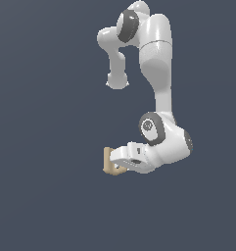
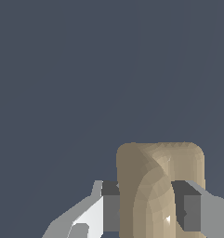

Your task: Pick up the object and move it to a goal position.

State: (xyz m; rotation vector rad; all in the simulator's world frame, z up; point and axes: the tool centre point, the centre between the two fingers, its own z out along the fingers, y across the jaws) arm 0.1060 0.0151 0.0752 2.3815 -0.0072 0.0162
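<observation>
- Gripper [image 1: 115, 165] at the end of the white arm [image 1: 158, 73], pointing toward the exterior view's left
- Tan object [image 1: 108, 162] sits between the fingers [image 2: 111, 209], both dark pads pressed against its sides: clamped on it
- Object [image 2: 157, 186] is a blocky tan piece with rounded corners and a curved groove across its face, narrower than the gripper
- Object pokes out past the fingertips on the exterior view's left
- Plain dark grey surroundings [image 1: 41, 122] in both views
</observation>
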